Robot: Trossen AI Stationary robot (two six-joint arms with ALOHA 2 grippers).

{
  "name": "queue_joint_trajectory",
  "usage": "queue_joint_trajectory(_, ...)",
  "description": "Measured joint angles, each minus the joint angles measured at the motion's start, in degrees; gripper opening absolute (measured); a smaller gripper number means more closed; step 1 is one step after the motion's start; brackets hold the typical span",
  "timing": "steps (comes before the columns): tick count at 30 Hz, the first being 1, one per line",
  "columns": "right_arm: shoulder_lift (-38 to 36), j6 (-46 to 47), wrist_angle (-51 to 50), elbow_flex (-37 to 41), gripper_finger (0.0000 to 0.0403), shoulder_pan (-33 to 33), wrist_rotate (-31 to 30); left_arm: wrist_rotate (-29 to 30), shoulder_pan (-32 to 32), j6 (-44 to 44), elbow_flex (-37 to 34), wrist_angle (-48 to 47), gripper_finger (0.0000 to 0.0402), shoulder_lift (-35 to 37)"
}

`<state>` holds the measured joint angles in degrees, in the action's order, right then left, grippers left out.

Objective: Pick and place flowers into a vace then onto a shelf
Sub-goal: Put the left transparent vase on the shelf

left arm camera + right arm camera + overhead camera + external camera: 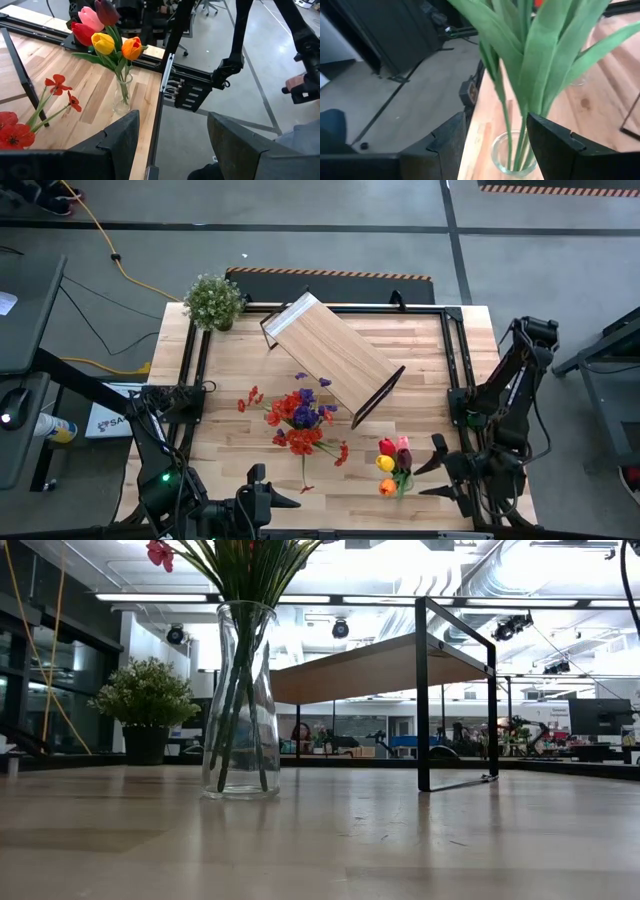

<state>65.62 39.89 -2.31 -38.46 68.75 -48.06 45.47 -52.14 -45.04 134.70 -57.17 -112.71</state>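
Observation:
Red, pink, yellow, orange and dark tulips (393,463) stand in a small glass vase (121,97) near the table's right front. My right gripper (432,468) is open just to the right of them. In its wrist view, its fingers (555,145) stand apart on either side of the green stems (530,75) and the vase rim (512,157). A bunch of red and purple flowers (300,420) stands in a taller glass vase (240,700) at the table's middle. The wooden shelf (335,360) stands on its black legs behind it. My left gripper (275,490) waits open at the near edge.
A bushy potted plant (213,300) sits at the far left corner. Black frame rails (455,360) run along the table's left and right sides. The shelf lies slantwise across the table's far half, and bare wood (400,350) lies to its right.

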Motion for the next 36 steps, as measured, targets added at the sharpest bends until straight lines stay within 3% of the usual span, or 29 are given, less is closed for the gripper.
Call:
queue_joint_trajectory(10, -4.07, -0.04, 0.01, 0.00, 0.0203, 0.00, 5.70, -0.56, -0.02, -0.20, 0.02, -1.75, 0.0266, 0.00)
queue_joint_trajectory(18, -8.99, 2.92, 0.00, 0.00, 0.0202, 0.00, 17.60, -11.06, -0.52, -8.66, 0.01, -2.48, 0.0266, 0.00)
queue_joint_trajectory(21, -10.62, 6.28, -0.01, 0.00, 0.0200, 0.00, 20.14, -12.42, -1.28, -14.34, -0.53, -3.70, 0.0266, -0.14)
queue_joint_trajectory(26, -12.51, 8.56, 2.86, 0.00, 0.0201, 0.02, 19.79, -11.20, -3.01, -20.90, -3.79, -4.32, 0.0266, -0.78)
queue_joint_trajectory(32, -12.76, -1.45, 16.64, 0.00, 0.0200, 0.00, 17.43, -8.63, -3.78, -32.41, -11.83, -3.12, 0.0266, -1.05)
queue_joint_trajectory(36, -12.76, -8.66, 25.85, 0.00, 0.0202, 0.02, 17.07, -6.05, -3.74, -38.07, -19.66, 3.95, 0.0266, -1.05)
